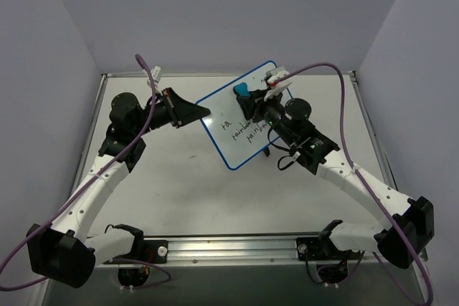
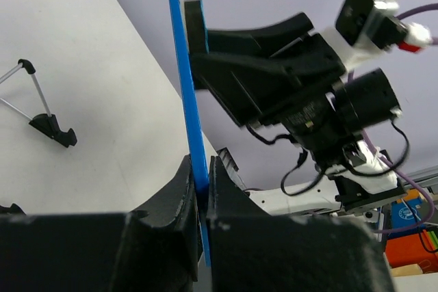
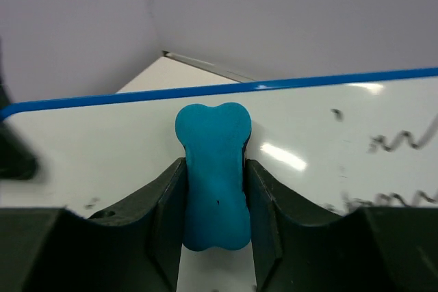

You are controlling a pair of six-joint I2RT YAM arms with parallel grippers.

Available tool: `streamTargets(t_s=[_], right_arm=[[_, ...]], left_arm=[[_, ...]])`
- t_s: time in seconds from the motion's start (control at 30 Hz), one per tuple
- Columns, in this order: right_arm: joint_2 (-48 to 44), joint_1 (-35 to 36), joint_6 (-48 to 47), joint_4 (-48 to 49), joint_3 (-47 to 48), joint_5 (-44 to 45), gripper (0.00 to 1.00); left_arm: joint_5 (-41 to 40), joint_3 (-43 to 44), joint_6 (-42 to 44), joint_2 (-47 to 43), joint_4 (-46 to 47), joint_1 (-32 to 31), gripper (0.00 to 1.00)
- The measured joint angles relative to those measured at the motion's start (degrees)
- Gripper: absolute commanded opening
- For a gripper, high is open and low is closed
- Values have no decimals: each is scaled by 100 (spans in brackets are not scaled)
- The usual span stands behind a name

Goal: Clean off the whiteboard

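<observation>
The whiteboard is a white board with a blue rim, held tilted above the table, with black handwriting on its lower right part. My left gripper is shut on its left edge; in the left wrist view the blue rim runs edge-on between the jaws of that gripper. My right gripper is shut on a blue bone-shaped eraser pressed on the board's upper part. In the right wrist view the eraser sits between the jaws of my right gripper, against the board, with handwriting to the right.
A small wire stand with black feet lies on the table below the board. The table's back edge and pale grey walls close the space. Purple cables arc over both arms.
</observation>
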Motion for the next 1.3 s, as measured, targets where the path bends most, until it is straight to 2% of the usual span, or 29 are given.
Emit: streamTargets(t_s=[0.13,0.27,0.37,0.6,0.83,1.0,1.2,1.3], right_arm=[[-2,732,13,0,129,-98,10],[-4,970,28,-111,214,-131,10],[7,772,35,-417,407,-55,9],[-28,-264,42,-850,535,262,9],[-4,-1241,24,-964,535,83,7],[59,-1209,2,-907,533,-63,7],[35,-476,-87,-833,546,-210,8],[31,-437,-127,-907,656,-350,8]], left_arm=[[39,0,39,0,31,4,2],[83,0,177,0,83,4,2],[101,0,323,-7,164,4,2],[190,-42,503,-94,216,4,2],[337,-42,476,-98,271,4,2],[348,-42,466,-127,269,20,2],[339,-42,474,-127,262,44,2],[343,-42,479,-127,280,59,2]])
